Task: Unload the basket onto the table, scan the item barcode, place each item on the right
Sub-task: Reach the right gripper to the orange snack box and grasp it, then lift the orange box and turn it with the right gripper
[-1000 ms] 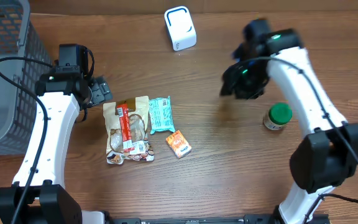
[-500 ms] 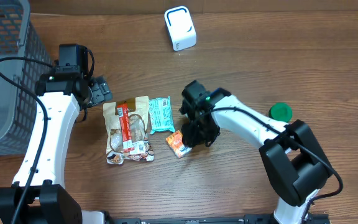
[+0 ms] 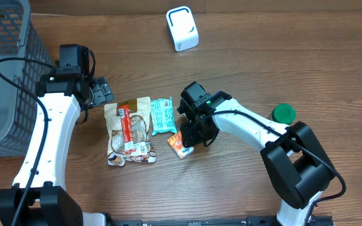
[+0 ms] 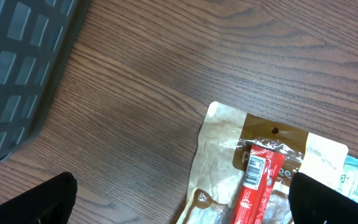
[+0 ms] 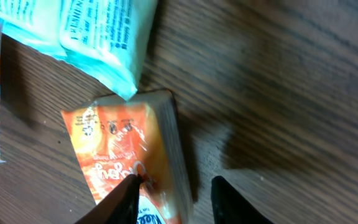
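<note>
- Orange box (image 3: 180, 146) = the item, I judge. It lies flat on the table (image 3: 244, 188), printed face up, its corner just beside the teal pack (image 3: 162, 114).
- right gripper (image 3: 191, 134) hangs low over the box's right side. Jaws are part-spread: one finger (image 5: 122, 200) over the printed face, the other (image 5: 232, 198) over bare wood past the box's edge. Not pinching yet, as far as I can see.
- Why there: the box is low + flat, so straddling one long edge looks like the easiest way to get a hold. A pinch across the wide face would prob. need a wider spread.
- Scanner (image 3: 182, 28) stands at the far side, well apart from the box, so the box prob. must be lifted + carried over w/ its barcode side turned to it. No barcode shows on the up face; can't tell which side has it.
- left gripper (image 3: 100, 92) is fully spread + empty, near the pouch (image 3: 128, 129) top edge, btwn it and the basket (image 3: 5, 69); out of the right arm's way.
- Jar (image 3: 283, 113) w/ green lid sits well to the right, apart from the work.
- Risk: the finger on the face may press the box down rather than grip it. The teal pack is near enough to get nudged.
</note>
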